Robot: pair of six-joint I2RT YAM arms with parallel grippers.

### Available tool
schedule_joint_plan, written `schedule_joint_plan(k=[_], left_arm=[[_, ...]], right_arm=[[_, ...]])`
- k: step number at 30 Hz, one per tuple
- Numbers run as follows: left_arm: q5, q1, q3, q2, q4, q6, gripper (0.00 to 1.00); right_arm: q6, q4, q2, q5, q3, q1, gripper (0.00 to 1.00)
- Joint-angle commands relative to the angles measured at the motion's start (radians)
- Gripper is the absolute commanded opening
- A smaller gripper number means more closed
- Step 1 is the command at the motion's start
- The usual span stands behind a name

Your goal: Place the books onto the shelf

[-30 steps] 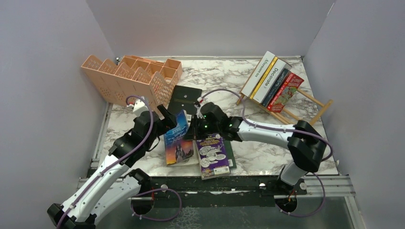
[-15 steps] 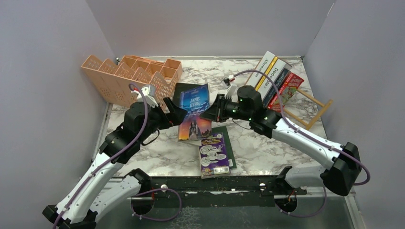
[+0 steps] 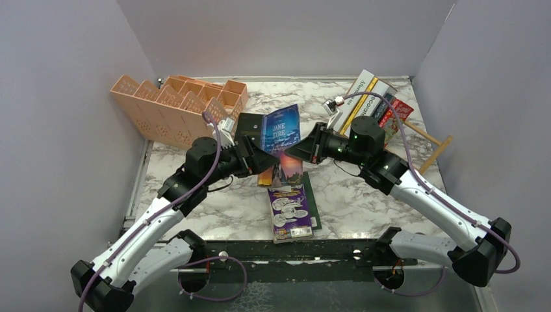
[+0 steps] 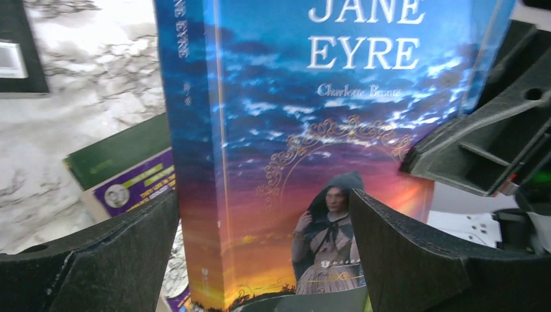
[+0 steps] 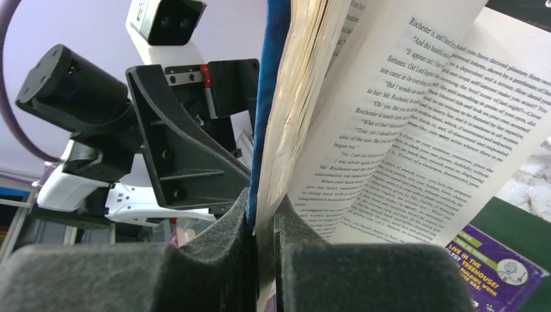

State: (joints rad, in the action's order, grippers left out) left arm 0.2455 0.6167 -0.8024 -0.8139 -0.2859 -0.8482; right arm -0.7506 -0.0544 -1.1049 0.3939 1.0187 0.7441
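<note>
Book over tabletop centre; we clamp its edge in right gripper, left gripper wide around it.

Soft, even light from above throws faint shadows on the table; the right pincer looks blurred close to its camera

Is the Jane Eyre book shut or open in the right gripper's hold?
Partly open. The right gripper pinches the Jane Eyre book by its blue cover and some leaves; the other printed pages fan away.
</note>
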Motion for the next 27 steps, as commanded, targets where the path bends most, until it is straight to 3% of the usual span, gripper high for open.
schedule_joint_plan(k=[1, 7, 16, 19, 23, 27], left_arm=[[0.193, 0.000, 0.045, -0.028, 0.253, -0.068, 0.99], [0.247, -0.007, 0.082, -0.062, 0.339, -0.102, 0.99], [0.256, -0.072, 0.096, -0.074, 0.261, 0.125, 0.99], [0.363, -0.104, 0.116, -0.073, 0.353, 0.066, 0.99], [0.500, -0.112, 0.161, -0.083, 0.575, -0.129, 0.99], [0.525, -0.113, 0.158, -0.110, 0.602, -0.225, 0.99]], right_arm=[[-0.090, 0.245, 0.080, 0.123, -0.019, 0.003, 0.01], [-0.126, 0.250, 0.119, 0.126, -0.054, 0.002, 0.01], [-0.145, 0.249, 0.165, 0.127, -0.050, 0.002, 0.01], [-0.151, 0.248, 0.178, 0.128, -0.055, 0.002, 0.01], [-0.167, 0.270, 0.196, 0.133, -0.068, 0.002, 0.01], [-0.172, 0.297, 0.215, 0.139, -0.070, 0.002, 0.01]])
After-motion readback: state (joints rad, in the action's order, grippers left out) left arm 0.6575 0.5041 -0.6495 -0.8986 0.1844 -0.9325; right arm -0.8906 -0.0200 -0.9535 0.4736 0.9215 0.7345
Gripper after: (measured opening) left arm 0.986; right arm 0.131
